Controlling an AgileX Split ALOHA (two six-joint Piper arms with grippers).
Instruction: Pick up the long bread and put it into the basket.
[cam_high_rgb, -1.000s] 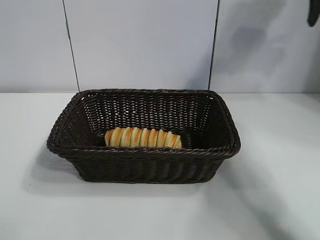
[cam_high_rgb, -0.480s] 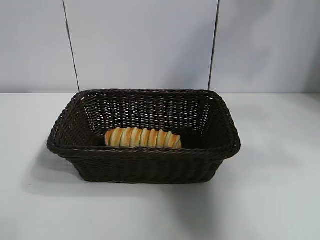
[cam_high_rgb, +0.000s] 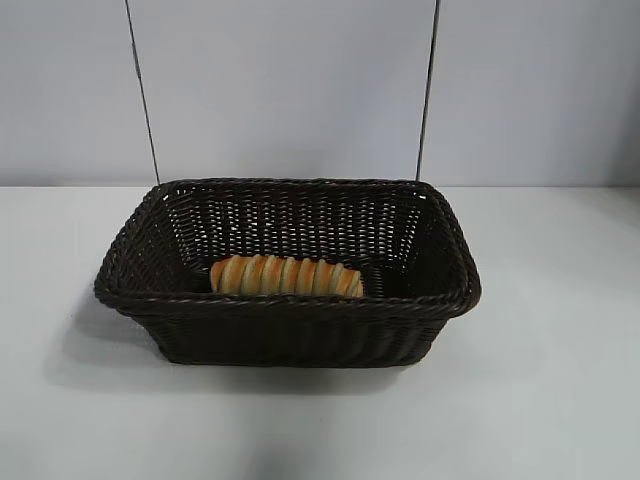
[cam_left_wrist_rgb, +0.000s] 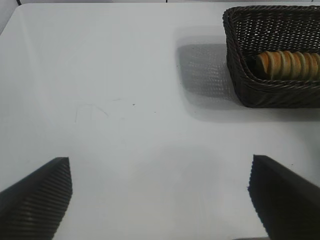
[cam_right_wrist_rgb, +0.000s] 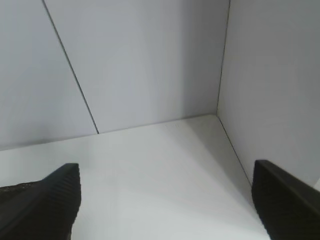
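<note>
The long bread (cam_high_rgb: 286, 275), golden with orange-brown ridges, lies inside the dark woven basket (cam_high_rgb: 290, 305) near its front wall; the left wrist view shows the long bread (cam_left_wrist_rgb: 289, 64) in the basket (cam_left_wrist_rgb: 235, 60) too. Neither arm appears in the exterior view. My left gripper (cam_left_wrist_rgb: 160, 172) stands open over bare table, well away from the basket, nothing between its fingers. My right gripper (cam_right_wrist_rgb: 166, 177) is open as well, empty, facing a back corner of the table and the wall panels.
The white table (cam_high_rgb: 540, 400) stretches on all sides of the basket. Grey wall panels (cam_high_rgb: 280, 90) with dark seams close off the back. A side wall (cam_right_wrist_rgb: 275, 90) meets the table at the corner in the right wrist view.
A dark part of an arm at the exterior view's upper right corner one second ago has left the picture. Bread and basket have not moved.
</note>
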